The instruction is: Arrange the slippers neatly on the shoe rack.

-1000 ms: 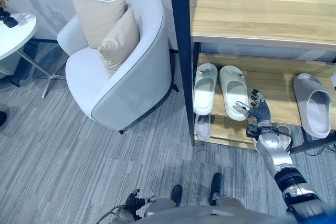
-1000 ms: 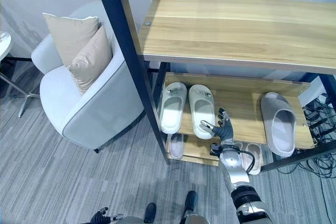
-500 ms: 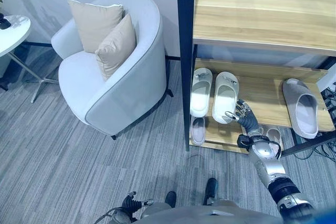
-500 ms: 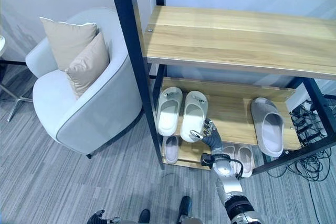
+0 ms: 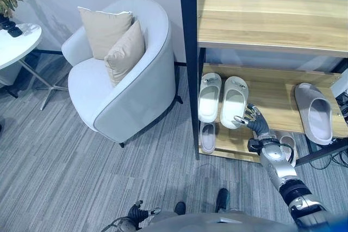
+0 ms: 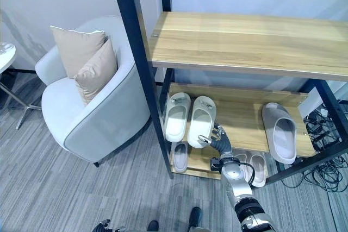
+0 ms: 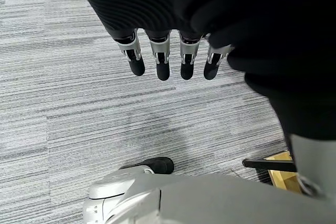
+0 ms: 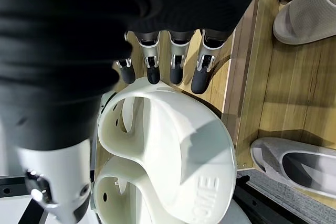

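1. R hand (image 5: 255, 123): fingers (image 8: 153, 70) straight and apart, thumb out to the side, gripping nothing. Tips sit just beside the heel of the white slipper (image 5: 234, 101) at the front edge of the middle shelf (image 5: 272, 97). From the R wrist view the tips hang just over the slipper's strap; contact can't be confirmed.

2. Change vs a sec ago: hand was already beside the slipper's heel end, near the front edge; it has barely moved. Fingers as spread as before. The whole picture shifted too, so the camera moved; part of any hand shift may be that.

3. White pair: second white slipper (image 5: 209, 95) lies touching or just beside the first, toes toward the back, near the shelf's left end by the dark post (image 5: 188, 58). Pair is closer together than before, side by side, heels slightly over the front edge.

4. Grey slipper (image 5: 315, 111): alone near the right end of the same shelf, well apart from the white pair. Not moved.

5. Bottom shelf: small slippers (image 5: 207, 137) under the white pair, more (image 6: 255, 167) under the R arm.

6. L hand (image 7: 168, 56): hangs low over the carpet (image 5: 65, 177), fingers straight, idle.

7. Meaning, my guess: white pair done or getting a last nudge at the heels.
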You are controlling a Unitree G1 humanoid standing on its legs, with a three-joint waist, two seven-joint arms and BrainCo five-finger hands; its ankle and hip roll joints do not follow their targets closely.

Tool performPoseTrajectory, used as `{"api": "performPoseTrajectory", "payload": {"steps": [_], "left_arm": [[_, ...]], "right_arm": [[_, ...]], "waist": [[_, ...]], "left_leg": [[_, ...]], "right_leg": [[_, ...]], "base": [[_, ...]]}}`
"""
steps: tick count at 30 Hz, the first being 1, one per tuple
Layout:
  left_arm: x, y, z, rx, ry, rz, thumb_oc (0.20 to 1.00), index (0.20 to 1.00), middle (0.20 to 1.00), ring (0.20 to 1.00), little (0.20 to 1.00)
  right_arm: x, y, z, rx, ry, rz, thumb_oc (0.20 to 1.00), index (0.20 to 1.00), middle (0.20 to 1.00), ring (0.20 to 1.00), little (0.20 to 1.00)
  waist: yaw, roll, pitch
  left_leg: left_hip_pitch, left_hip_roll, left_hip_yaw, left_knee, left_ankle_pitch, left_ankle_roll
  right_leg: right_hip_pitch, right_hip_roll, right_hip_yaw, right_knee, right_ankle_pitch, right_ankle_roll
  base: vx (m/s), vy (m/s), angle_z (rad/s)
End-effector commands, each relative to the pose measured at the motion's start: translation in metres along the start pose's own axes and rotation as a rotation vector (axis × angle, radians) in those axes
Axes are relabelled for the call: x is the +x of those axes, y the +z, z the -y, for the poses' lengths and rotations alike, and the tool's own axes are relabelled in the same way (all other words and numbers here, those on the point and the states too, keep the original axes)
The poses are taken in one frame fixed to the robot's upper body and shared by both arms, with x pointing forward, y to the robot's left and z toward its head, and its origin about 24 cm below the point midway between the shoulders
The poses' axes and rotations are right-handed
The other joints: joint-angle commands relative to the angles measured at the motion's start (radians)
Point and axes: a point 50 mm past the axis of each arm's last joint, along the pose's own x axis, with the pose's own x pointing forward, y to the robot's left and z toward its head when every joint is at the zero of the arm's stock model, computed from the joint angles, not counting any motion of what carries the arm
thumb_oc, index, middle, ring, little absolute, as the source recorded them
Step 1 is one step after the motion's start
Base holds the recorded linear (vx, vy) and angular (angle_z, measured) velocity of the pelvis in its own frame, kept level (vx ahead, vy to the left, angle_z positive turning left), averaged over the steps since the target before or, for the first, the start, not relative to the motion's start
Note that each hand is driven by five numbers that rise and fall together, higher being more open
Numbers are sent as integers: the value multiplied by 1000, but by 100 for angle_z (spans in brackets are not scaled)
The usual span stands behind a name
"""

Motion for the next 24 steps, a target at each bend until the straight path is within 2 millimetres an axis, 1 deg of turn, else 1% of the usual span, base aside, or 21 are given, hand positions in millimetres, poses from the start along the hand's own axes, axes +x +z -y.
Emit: {"api": "performPoseTrajectory", "payload": {"steps": [1,5,9,13,16,19,21,22,23,24], "left_arm": [[-1,-5,10,71,-48,-39,1000,1000,1000,1000,1000],[-1,-6,10,70,-54,-42,1000,1000,1000,1000,1000],[-2,-9,11,72,-60,-53,1000,1000,1000,1000,1000],[-3,-12,13,66,-69,-62,1000,1000,1000,1000,1000],[-3,-10,15,61,-64,-57,1000,1000,1000,1000,1000],[-3,-9,16,64,-61,-50,1000,1000,1000,1000,1000],[-3,-9,18,70,-66,-47,1000,1000,1000,1000,1000],[-4,-10,18,71,-68,-48,1000,1000,1000,1000,1000],[-4,-11,20,75,-76,-51,1000,1000,1000,1000,1000],[-4,-11,20,76,-78,-50,1000,1000,1000,1000,1000]], "right_arm": [[14,26,-11,-10,51,90,1000,1000,1000,1000,1000],[19,33,-14,-21,74,100,1000,1000,1000,1000,1000],[19,34,-14,-10,81,102,1000,1000,1000,1000,1000],[17,36,-7,-64,62,121,1000,1000,1000,1000,1000],[14,49,16,-86,-50,204,1000,1000,1000,1000,1000],[11,63,31,-91,-134,275,1000,1000,1000,1000,1000],[8,80,52,-97,-226,350,1000,1000,1000,1000,1000],[7,81,55,-98,-239,356,1000,1000,1000,1000,1000],[5,88,70,-151,-287,378,1000,1000,1000,1000,1000],[4,89,75,-186,-300,377,1000,1000,1000,1000,1000]], "waist": [[22,-26,22],[28,-21,22],[29,-21,21],[23,-23,18],[14,-21,18],[10,-20,19],[6,-16,19],[5,-16,19],[1,-15,18],[1,-15,18]], "left_leg": [[-61,-16,43,-2,10,-40],[-64,-14,40,-2,14,-43],[-64,-13,39,-2,14,-43],[-59,-10,42,-2,13,-43],[-56,-8,46,-2,10,-42],[-55,-7,47,-2,8,-40],[-54,-6,49,-2,5,-40],[-54,-5,49,-2,5,-39],[-52,-4,51,-2,4,-39],[-51,-4,51,-2,3,-40]], "right_leg": [[139,-42,35,8,-143,113],[137,-40,32,8,-144,111],[139,-39,31,8,-145,109],[144,-36,34,8,-148,108],[144,-33,35,8,-149,108],[144,-32,39,8,-150,109],[144,-31,41,8,-150,109],[144,-31,42,8,-150,109],[143,-29,46,8,-151,108],[143,-29,46,8,-151,108]], "base": [[0,0,0],[0,0,0],[0,0,0],[0,0,0],[0,0,0],[0,0,0],[0,0,0],[0,0,0],[14,-27,-4],[19,-32,-6]]}}
